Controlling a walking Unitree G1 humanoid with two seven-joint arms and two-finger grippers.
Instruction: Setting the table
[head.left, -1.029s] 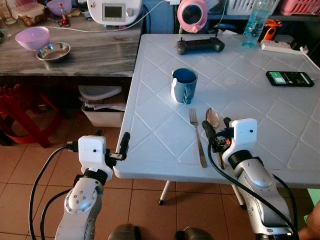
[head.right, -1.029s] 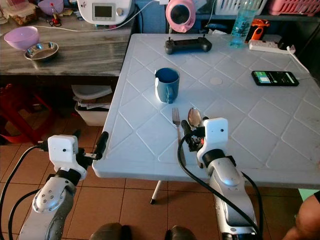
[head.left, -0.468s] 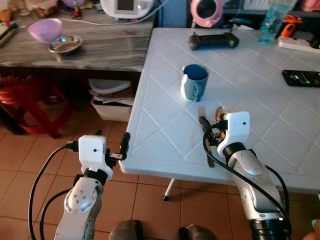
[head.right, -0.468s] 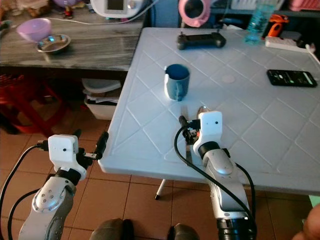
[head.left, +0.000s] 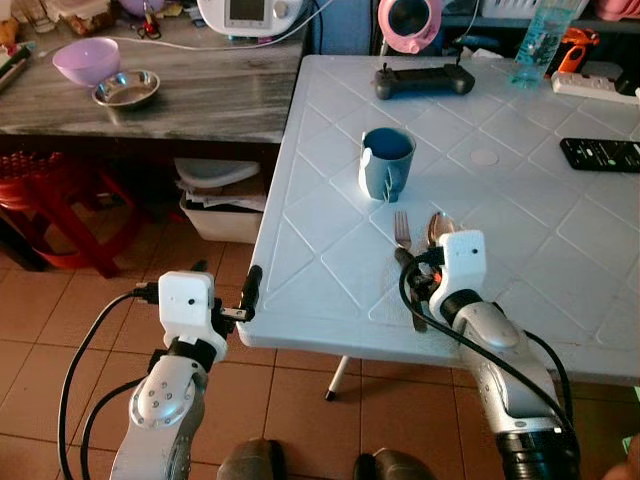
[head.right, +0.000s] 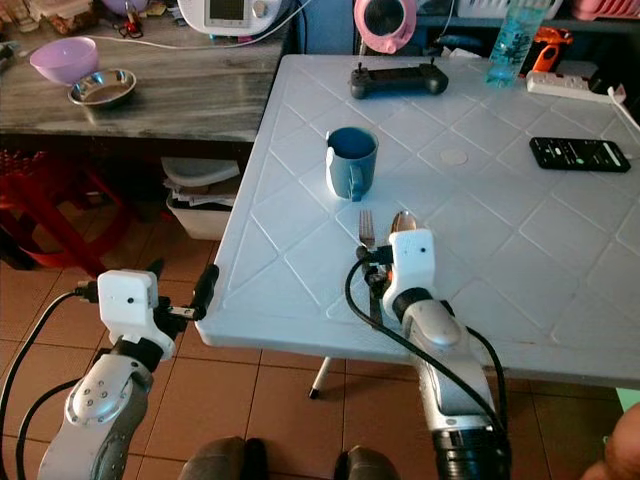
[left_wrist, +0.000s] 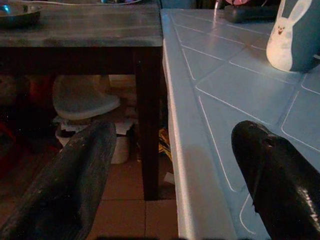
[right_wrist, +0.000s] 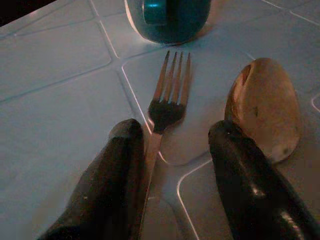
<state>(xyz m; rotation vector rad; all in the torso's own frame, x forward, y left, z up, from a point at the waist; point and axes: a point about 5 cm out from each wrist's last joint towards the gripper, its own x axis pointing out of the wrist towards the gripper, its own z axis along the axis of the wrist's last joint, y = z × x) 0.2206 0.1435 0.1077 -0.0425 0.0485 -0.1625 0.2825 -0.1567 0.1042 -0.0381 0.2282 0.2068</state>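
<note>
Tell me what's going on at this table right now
The robot is setting the white table. Its right gripper is down over a fork, fingers open and straddling the handle, with a spoon just beside it. A blue mug stands just beyond them. The left gripper hangs open at the table's edge, holding nothing.

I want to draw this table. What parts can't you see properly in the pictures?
- Fork handle: eye views, hidden under the right gripper.
- Spoon handle: right wrist view, hidden behind a finger.
- Phone screen: right eye view, too small to read.
- Mug: left wrist view, cut off by the edge.
- Table legs: mostly hidden under the tabletop.
</note>
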